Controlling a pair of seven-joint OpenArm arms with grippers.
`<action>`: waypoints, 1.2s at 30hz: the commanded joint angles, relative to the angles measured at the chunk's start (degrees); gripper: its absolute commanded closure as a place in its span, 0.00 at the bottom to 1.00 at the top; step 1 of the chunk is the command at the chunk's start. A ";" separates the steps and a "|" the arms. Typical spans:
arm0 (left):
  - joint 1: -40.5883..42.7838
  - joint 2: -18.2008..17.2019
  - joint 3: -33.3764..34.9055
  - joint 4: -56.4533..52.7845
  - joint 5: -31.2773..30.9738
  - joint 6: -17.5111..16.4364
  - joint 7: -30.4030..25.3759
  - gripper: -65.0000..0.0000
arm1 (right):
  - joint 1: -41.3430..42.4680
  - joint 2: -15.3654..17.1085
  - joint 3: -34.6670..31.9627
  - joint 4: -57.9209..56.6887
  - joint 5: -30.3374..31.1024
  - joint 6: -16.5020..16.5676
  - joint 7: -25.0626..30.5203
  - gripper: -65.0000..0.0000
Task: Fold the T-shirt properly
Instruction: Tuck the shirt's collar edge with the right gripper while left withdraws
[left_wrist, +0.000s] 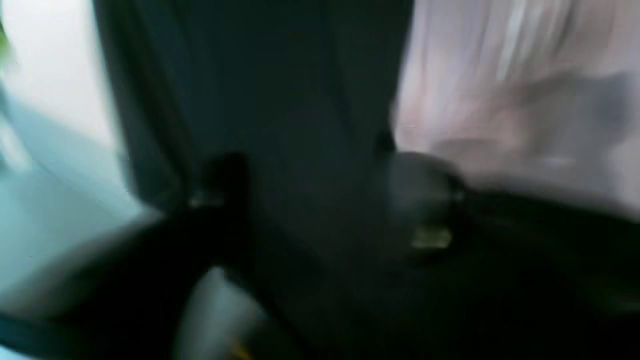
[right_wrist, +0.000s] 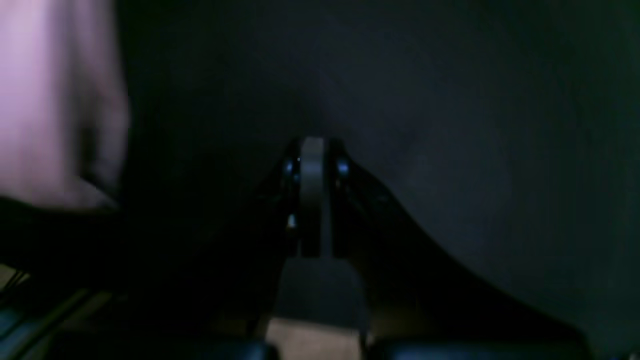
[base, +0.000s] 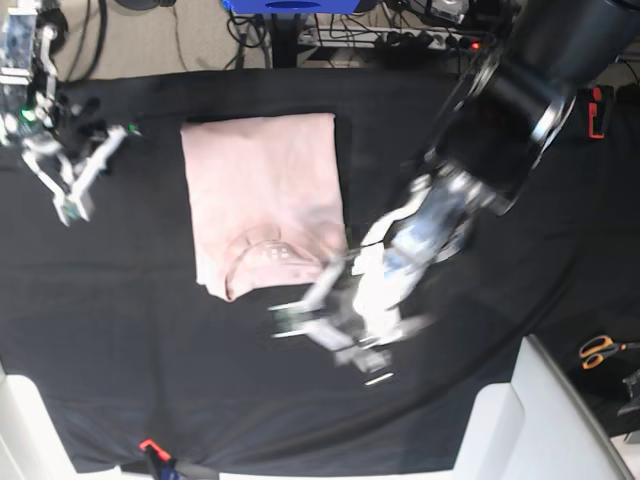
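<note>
Lying on the black table cloth (base: 520, 250) in the upper middle of the base view, the T-shirt (base: 262, 190) is a pale pink, plain garment folded into a compact upright rectangle, with straight top and side edges, the ribbed round collar curving near its lower left part, and the bottom edge a little uneven and rumpled at the lower right corner. No container shows in any view; the cloth carries only the shirt and the two arms. The left gripper (base: 322, 325) hangs just below and to the right of the shirt's lower right corner, close to it but apart, heavily smeared by motion; its light-coloured fingers (base: 290, 312) look spread with nothing between them, though the blur leaves me unable to tell how they truly stand. In the left wrist view the pink fabric fills the upper right, beside the right-hand finger, with dark cloth between the two fingers. The right gripper (base: 72, 205) sits at the far upper left of the base view, well apart from the shirt's left edge; its wrist view shows the jaws pressed together on nothing, over bare black cloth, with a strip of pink at the left edge. Orange-handled scissors (base: 600, 350) lie at the right edge.
</note>
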 joint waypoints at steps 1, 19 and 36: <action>1.46 -0.54 -2.80 2.72 -0.43 0.36 -0.78 0.85 | 1.77 1.08 0.23 0.78 0.34 0.25 1.02 0.97; 41.38 -4.76 -44.56 14.94 -0.87 0.36 -8.87 1.00 | 29.11 0.55 -17.35 -20.84 0.34 0.34 3.04 0.42; 41.82 -4.59 -44.12 12.83 -0.96 0.36 -8.78 1.00 | 32.80 -3.58 -22.36 -26.03 0.60 0.34 4.27 0.42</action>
